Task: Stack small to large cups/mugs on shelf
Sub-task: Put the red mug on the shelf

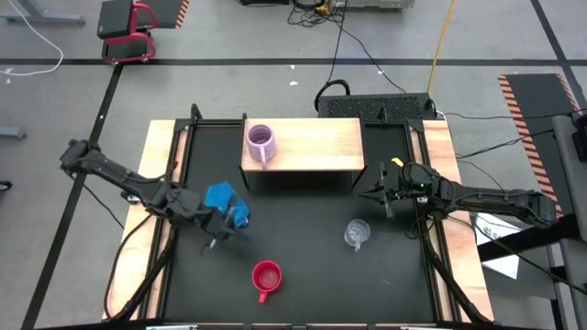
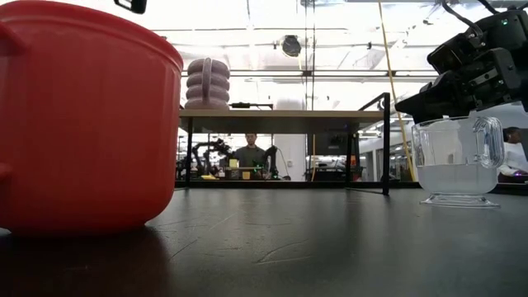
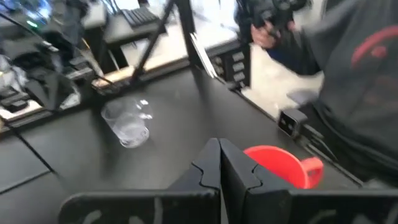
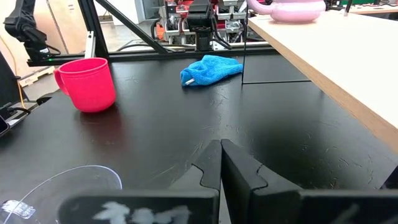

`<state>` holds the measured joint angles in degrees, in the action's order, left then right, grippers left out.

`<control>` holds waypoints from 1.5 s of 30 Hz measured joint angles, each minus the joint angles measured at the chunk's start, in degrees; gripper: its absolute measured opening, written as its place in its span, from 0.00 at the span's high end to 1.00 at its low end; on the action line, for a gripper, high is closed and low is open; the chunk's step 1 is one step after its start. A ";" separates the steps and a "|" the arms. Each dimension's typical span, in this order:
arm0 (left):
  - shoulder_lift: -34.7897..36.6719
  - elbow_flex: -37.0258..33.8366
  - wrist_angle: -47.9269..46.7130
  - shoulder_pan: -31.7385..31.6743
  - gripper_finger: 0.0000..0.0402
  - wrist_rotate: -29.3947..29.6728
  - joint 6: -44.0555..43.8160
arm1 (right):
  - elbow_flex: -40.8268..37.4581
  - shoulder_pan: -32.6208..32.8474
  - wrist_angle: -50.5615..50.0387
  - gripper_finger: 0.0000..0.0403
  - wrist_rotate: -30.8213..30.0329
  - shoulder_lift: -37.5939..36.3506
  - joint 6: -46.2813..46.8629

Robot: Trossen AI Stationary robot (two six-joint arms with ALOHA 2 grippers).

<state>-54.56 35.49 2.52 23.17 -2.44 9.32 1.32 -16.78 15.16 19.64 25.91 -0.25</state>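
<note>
From above, only the lilac mug [image 1: 261, 142] is seen on the shelf [image 1: 316, 147]; at desk level, red mug [image 2: 82, 115] and glass cup [image 2: 456, 161] remain unstacked; both wrist views show tools [image 3: 220, 163] [image 4: 221, 160] closed, empty, so a pickup is judged next.

lilac mug [image 1: 260, 141] | red mug [image 1: 266, 277] | clear cup [image 1: 357, 234] | blue cloth [image 1: 226, 203]

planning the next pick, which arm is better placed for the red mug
Left. Its tool hangs just up-left of the red mug, by the blue cloth. The right tool sits farther off, nearer the clear glass cup.
</note>
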 joint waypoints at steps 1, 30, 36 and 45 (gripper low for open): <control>-0.83 1.68 -2.43 0.25 1.00 0.00 -0.10 | 0.02 0.00 0.00 1.00 0.00 -0.02 0.00; -25.99 30.35 -36.10 1.83 1.00 -1.00 -1.21 | 0.01 0.00 -0.05 1.00 -0.01 0.00 -0.42; -26.61 31.10 -34.49 1.34 1.00 -3.49 -0.08 | 0.00 -0.01 -0.46 1.00 -0.02 0.00 -0.45; -29.83 31.03 -33.35 0.57 1.00 -5.33 -1.61 | 0.02 -0.01 -0.49 1.00 0.00 0.02 -0.87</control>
<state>-84.39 66.52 -30.82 23.74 -7.77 7.71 1.34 -16.79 14.67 19.64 25.93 -1.13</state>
